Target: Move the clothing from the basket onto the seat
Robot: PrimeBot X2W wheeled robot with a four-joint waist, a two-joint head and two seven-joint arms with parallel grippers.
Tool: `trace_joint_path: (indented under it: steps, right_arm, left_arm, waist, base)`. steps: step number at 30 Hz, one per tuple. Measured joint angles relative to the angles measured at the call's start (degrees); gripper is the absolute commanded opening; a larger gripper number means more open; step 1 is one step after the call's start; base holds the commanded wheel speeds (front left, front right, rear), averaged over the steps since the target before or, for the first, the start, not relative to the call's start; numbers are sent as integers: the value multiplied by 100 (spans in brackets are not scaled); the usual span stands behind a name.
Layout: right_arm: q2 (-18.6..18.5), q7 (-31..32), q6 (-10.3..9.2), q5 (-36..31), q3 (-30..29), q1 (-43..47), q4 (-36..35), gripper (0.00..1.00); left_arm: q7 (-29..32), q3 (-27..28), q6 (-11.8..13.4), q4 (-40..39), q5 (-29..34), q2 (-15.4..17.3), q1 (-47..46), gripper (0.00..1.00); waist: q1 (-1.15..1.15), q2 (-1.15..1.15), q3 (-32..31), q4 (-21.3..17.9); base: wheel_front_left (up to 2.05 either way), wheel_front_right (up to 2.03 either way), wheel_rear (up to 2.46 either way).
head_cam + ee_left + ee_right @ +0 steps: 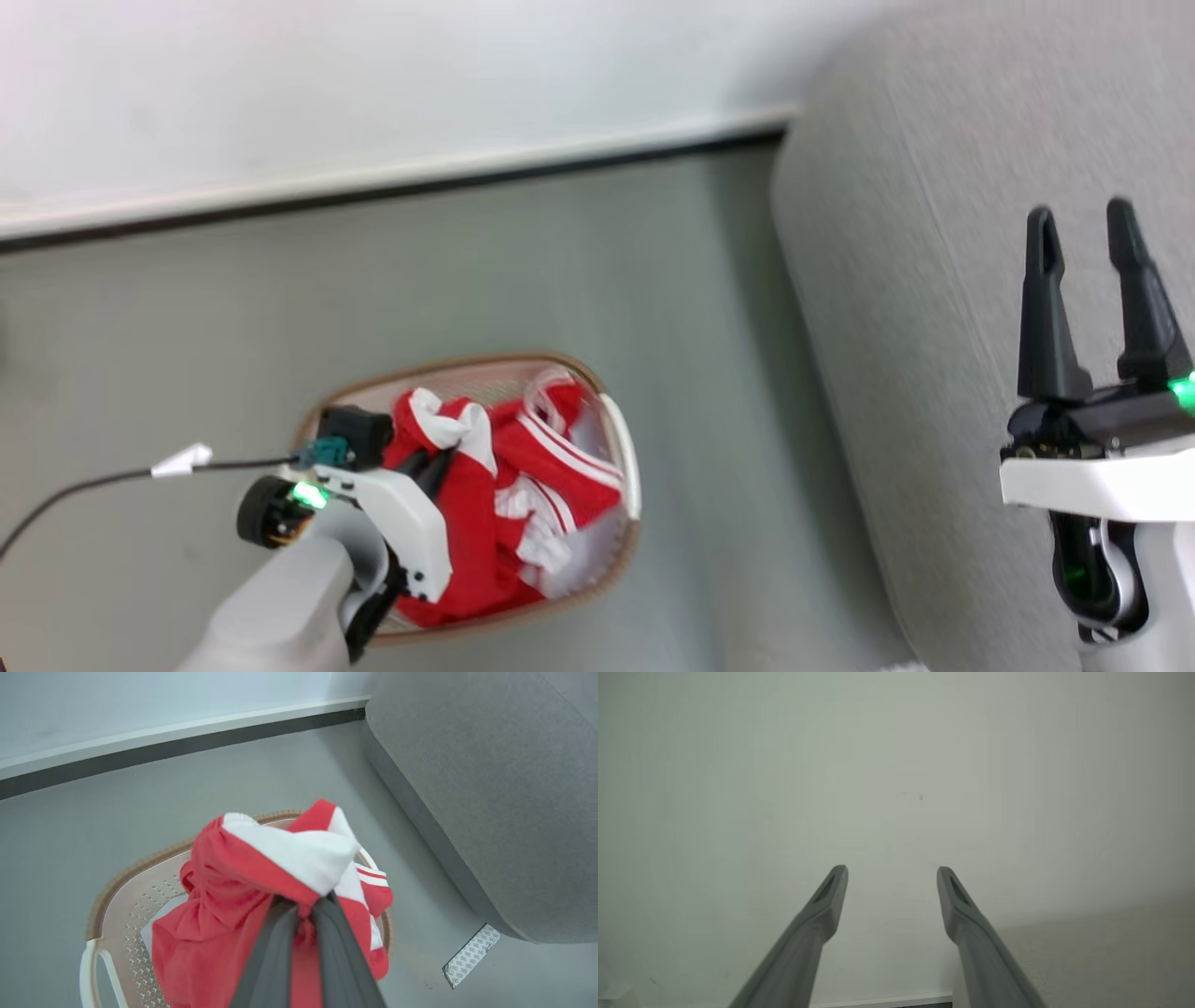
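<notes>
Red clothing hides the tips of the left fingers.

Home-like living room, sparsely furnished. Grey upholstered sofa near pale wall with white skirting; laundry basket of red clothing on smooth grey floor.

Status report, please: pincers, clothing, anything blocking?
Left pincer shut on clothing, over basket. Right pincer open, empty. Nothing seen blocking seat.

Your left gripper has its fingers' tips buried in the clothing; the seat runs off frame at 3 o'clock.
</notes>
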Motion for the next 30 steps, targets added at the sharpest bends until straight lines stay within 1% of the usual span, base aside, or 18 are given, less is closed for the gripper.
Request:
trace_joint_path:
  steps: [7, 12, 14, 20, 24, 30]
  right_arm:
    - [-125, 0, 0, 44, -37, 375, 133, 100]
    - [-149, 0, 0, 91, -40, 641, 242, 100]
    - [-156, 0, 0, 116, -25, 733, 287, 100]
    - [-171, 0, 0, 174, 56, 1049, 396, 100]
    - [-175, 0, 0, 193, 127, 1200, 417, 100]
    - [-163, 0, 0, 242, 230, 1390, 463, 100]
  left_arm:
    - [-149, -2, 0, -489, -109, 1, 180, 0]
    - [-175, 435, 10, -1222, 57, 40, 314, 0]
    - [-175, 594, 51, -1500, 233, 46, 444, 0]
    - [-176, 1072, 100, -2323, 430, 60, 733, 0]
    - [-176, 1341, 136, -2843, 571, 80, 784, 0]
    - [-156, 1379, 167, -3343, 625, 99, 788, 0]
  waist:
    - [0, 0, -694, 502]
    - [-1, 0, -1134, 803]
    - [-1, 0, -1304, 899]
    - [-1, 0, -1786, 1096]
    - [-1, 0, -1999, 1194]
    - [-1, 0, -2145, 1293]
  base:
    - [0, 0, 0]
    - [0, 0, 0]
    - [0, 0, 0]
    - [0, 0, 0]
    - [0, 0, 0]
    - [0, 0, 0]
